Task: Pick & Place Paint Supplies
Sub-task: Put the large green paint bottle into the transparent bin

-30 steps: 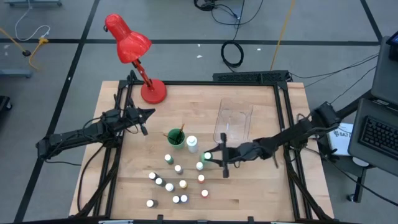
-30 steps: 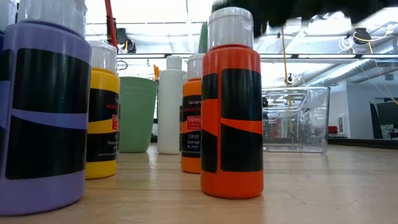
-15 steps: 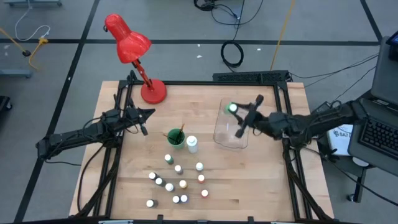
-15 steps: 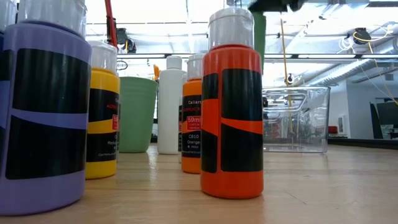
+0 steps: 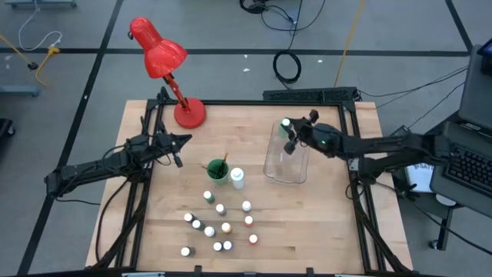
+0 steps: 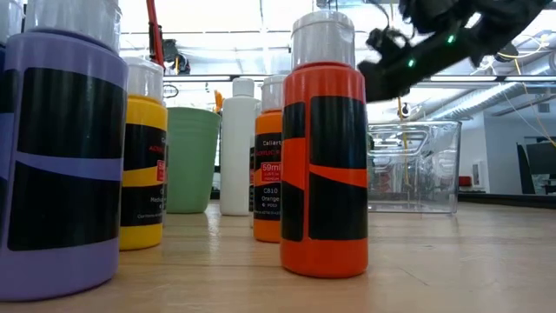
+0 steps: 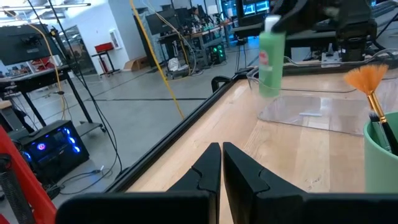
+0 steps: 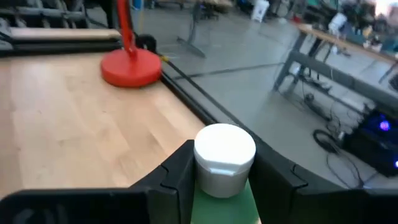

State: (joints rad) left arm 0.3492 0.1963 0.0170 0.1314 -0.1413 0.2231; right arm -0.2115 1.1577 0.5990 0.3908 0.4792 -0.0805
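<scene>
A: Right gripper (image 5: 289, 135), upper right of centre in the high view, fingers clamped on a green bottle (image 8: 224, 180) with a white cap. In its wrist view the dark fingers press both sides just under the cap. Bottle hangs upright above the far end of the tray (image 5: 286, 174).

B: Left gripper (image 7: 221, 163)?

A: Idle at the left of the table, fingers closed together, nothing between them. Its camera shows the bottle (image 7: 270, 55) held over the tray's far end.

B: How should the drop go?

A: My reading: it sits close to the tray's far wall, so bring it inward over the open floor first, lower until the base is near the bottom, then part the fingers. Keep it upright. A tall, narrow bottle released high would likely tip and roll.

B: Materials?

A: Tray is clear rigid plastic, rectangular, thin-walled, probably light enough to slide if bumped. Bottle is a smooth plastic cylinder, glossy, with a round flip-style cap. Table (image 5: 323, 231) is pale wood, fine grain.

B: What is left?

A: A cluster of small bottles (image 5: 219, 223) at lower centre, white caps up. In the low view they are orange, yellow and purple with black labels. A white bottle (image 5: 237, 178) stands beside the cup (image 5: 217, 172), which holds brushes (image 7: 372, 93), one with a fan of orange bristles.
</scene>
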